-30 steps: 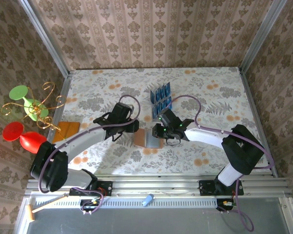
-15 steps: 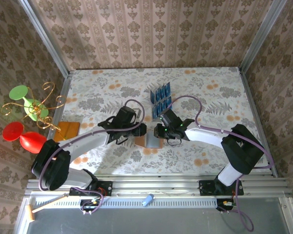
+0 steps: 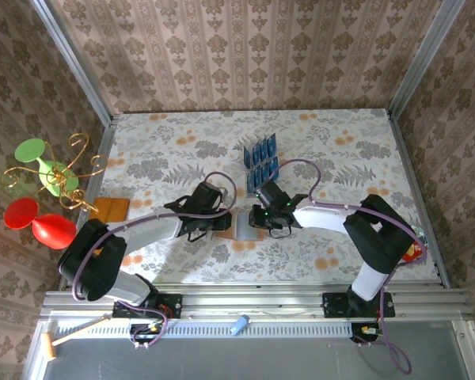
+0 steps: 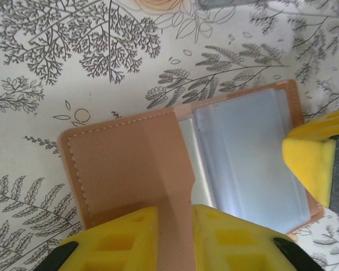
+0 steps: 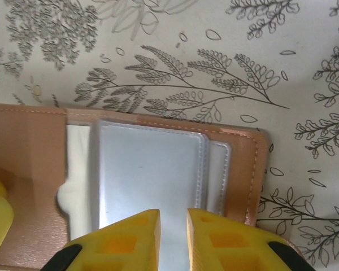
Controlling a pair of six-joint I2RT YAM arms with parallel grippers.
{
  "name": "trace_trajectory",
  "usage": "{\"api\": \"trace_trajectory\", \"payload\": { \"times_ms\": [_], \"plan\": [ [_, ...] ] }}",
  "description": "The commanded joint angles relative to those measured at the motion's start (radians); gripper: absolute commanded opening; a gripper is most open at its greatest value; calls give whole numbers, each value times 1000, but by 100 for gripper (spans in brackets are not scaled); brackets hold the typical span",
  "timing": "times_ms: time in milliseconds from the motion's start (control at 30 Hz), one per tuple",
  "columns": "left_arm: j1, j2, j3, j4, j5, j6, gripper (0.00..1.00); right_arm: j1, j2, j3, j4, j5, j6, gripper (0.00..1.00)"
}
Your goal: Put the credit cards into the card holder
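Lying open on the floral worktop (image 3: 340,158), one tan card holder (image 4: 124,169) sat between the two arms, just in front of their wrists in the top external view. Its left half was a stitched leather flap. Its right half showed one grey inner panel under a clear plastic sleeve (image 5: 147,169), and a second sleeve edge peeked out along the right side.

The left gripper (image 4: 175,228) had its two yellow fingers part open over the flap, and the leather lay flat beyond the gap between them, not pinched. The right gripper (image 5: 173,228) came in from the other side. Its two fingers stood almost together with only a thin slit between them, their tips over the near part of the sleeve. Whether they nipped the plastic or merely pressed on it could not be told. From the left wrist camera, one yellow fingertip (image 4: 308,161) of that gripper showed against the holder's right edge.

The blue credit cards (image 3: 260,150) stood on edge in two short rows farther back on the worktop, beyond the right gripper and apart from the holder. Their exact number could not be made out from above. No card lay in the sleeve. One flat orange-brown square (image 3: 111,210) rested at the worktop's left edge, well apart from the holder
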Motion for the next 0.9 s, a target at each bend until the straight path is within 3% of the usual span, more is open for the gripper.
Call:
{"api": "trace_trajectory", "payload": {
  "times_ms": [0, 867],
  "plan": [
    [-3, 23, -28, 47, -20, 44, 24, -8, 27, 20, 13, -10, -11, 21],
    [-3, -53, -163, 246, -42, 74, 46, 11, 87, 34, 85, -68, 34, 21]
  ]
}}
